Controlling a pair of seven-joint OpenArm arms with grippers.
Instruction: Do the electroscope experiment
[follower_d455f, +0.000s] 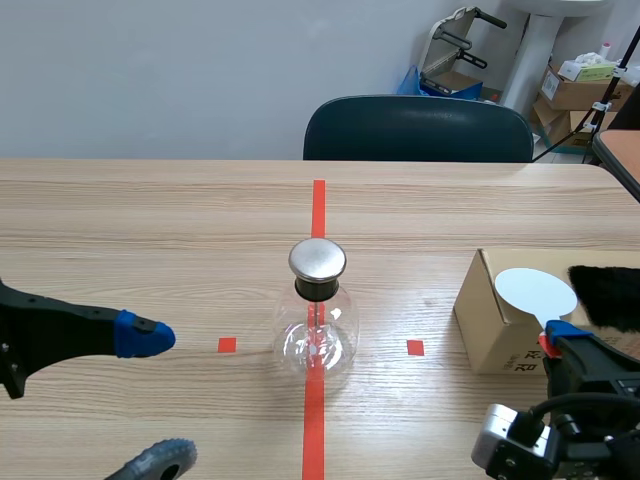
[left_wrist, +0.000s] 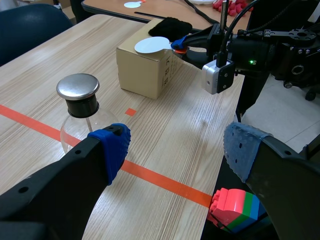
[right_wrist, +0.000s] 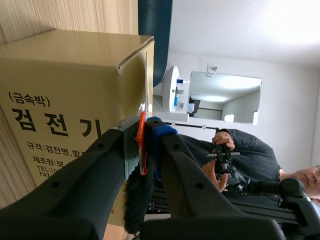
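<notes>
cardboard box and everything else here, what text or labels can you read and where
"(금속박)": cardboard box, front face, right wrist view.
"검전기": large, under it; last character partly behind the right arm's fingers.
"규격:" and "제조원:": starts of small lines below; the rest is hidden or too small.
Box print in the other views: too small.
Glass flask, white disc: no text.

Glass electroscope (follower_d455f: 317, 320) upright, white disc (follower_d455f: 537, 292) atop box (follower_d455f: 490, 325)
</notes>
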